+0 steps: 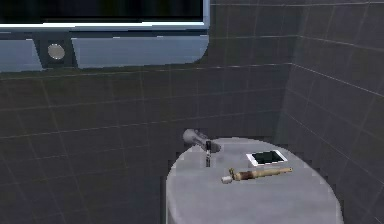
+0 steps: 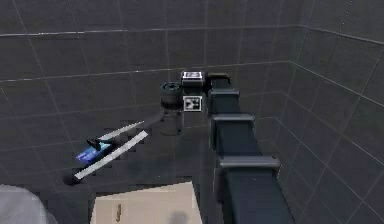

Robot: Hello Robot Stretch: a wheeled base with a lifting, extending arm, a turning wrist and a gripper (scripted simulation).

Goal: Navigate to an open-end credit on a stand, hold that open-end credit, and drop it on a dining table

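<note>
Pickup step, judged done. Carrying step not yet begun.

- My gripper is out at the end of the arm. The fingers slant down toward the round grey stand.
- Fingers: holding a small blue card, which I take for the open-end credit. It hangs at their far end with dark tiled wall behind it, clear of every surface. Beyond that I cannot tell the fingers' set.
- Card's place: above the stand's rim and off its top. I judge it is held high so that nothing drags when the base moves.
- On the stand's top: a white phone toward the far edge, a long brown tool just beside it, and a small dark upright piece with a grey lump at the back rim. They are close together, and a low sweep could knock them.
- Just beside the stand is a flat beige top with a thin item lying on it.
- Above the stand on the wall is a pale blue-grey frame.

The next move calls for drawing the arm in, since tiled walls stand near the stand on two sides, then turning off to a dining table. Risk: a thin card could slip on a sharp turn.
</note>
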